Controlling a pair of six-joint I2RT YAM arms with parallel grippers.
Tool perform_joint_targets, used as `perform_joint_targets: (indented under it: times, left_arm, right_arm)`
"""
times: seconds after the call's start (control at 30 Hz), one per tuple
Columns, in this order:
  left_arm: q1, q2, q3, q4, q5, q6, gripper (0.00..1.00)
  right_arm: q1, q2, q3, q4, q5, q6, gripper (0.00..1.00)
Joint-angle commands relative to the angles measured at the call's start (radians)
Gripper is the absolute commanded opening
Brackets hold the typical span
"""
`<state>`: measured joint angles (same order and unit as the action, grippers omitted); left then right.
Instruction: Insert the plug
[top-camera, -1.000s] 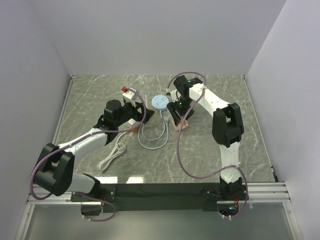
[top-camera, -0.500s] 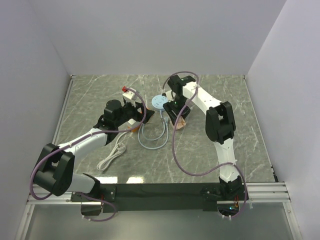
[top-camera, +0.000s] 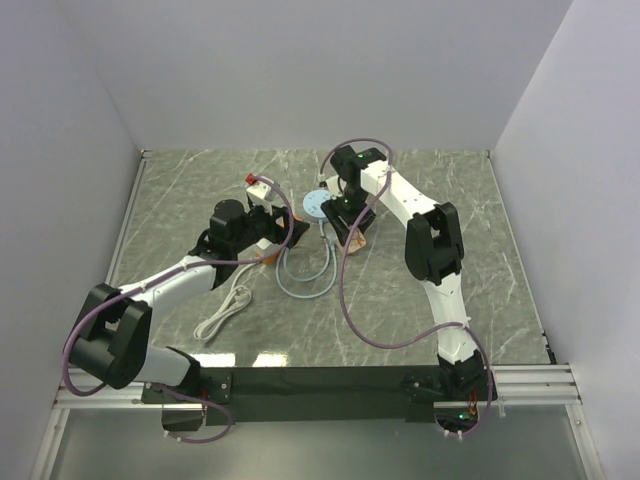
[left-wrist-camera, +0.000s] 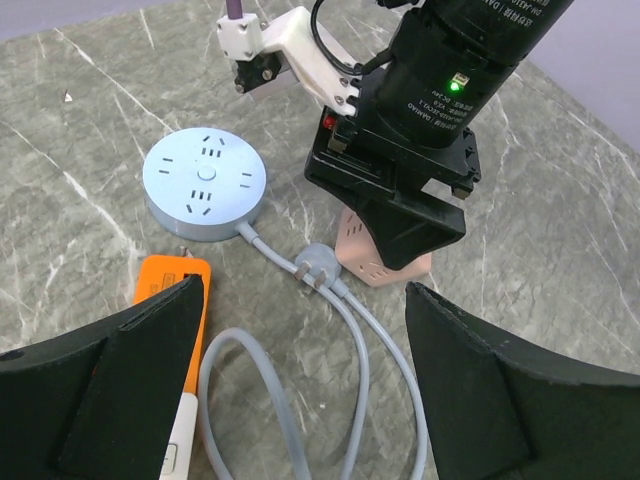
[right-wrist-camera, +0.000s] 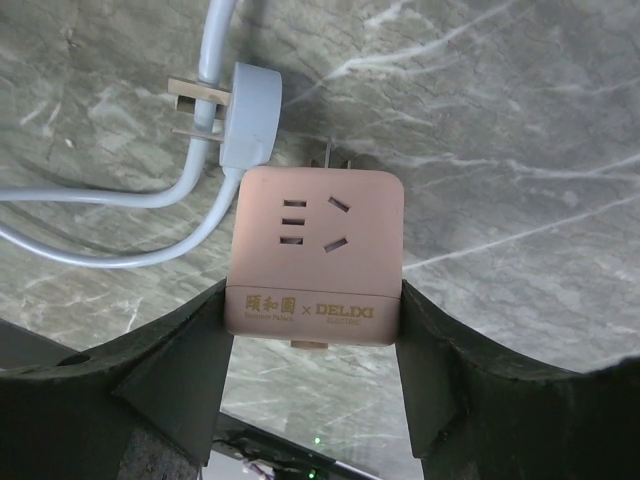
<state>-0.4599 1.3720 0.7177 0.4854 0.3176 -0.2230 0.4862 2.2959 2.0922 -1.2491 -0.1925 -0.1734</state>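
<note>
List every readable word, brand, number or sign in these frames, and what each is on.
"颐和园 × DELIXI": on the side of the pink adapter cube.
Finer print under that brand: too small to read.
White label on the right arm's black wrist motor: "DAMIAO" seems legible, the rest is too small.
On the round blue power strip: none readable.

Pink adapter cube (right-wrist-camera: 315, 255): clamped on two opposite sides between the fingers of the right gripper (right-wrist-camera: 314, 310). Its socket face is turned toward the wrist. "DELIXI" is printed on the side nearest the wrist, and metal pins show at the far edge.

Grey-blue plug (right-wrist-camera: 247, 115): lies flat just beyond the fingertips, right beside the cube's far left corner. It is unplugged, its brass pins bare and pointing left.

Cord (right-wrist-camera: 216, 40): crosses the plug's pins and curves off leftward.

Round pale-blue socket hub (left-wrist-camera: 205, 185): lies flat and face up, near the gripper's left.
</note>
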Motion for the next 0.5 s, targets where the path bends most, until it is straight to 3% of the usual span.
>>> perform_joint_targets:
  times: [0.0,0.23,0.47]
  left_arm:
    - [-0.005,0.002,0.012,0.013,0.023,0.013,0.87]
    - [-0.005,-0.017,-0.043,0.097,0.023,0.031,0.88]
    - [-0.005,-0.011,-0.020,0.078,0.006,0.043,0.88]
  right_arm:
    - [0.011,-0.045,-0.001,0.053,-0.042,-0.008,0.60]
    - [-0.012,-0.133,0.003,0.137,-0.057,0.037,0.53]
    - [-0.040,-0.185,0.074,0.198,-0.110,0.061,0.44]
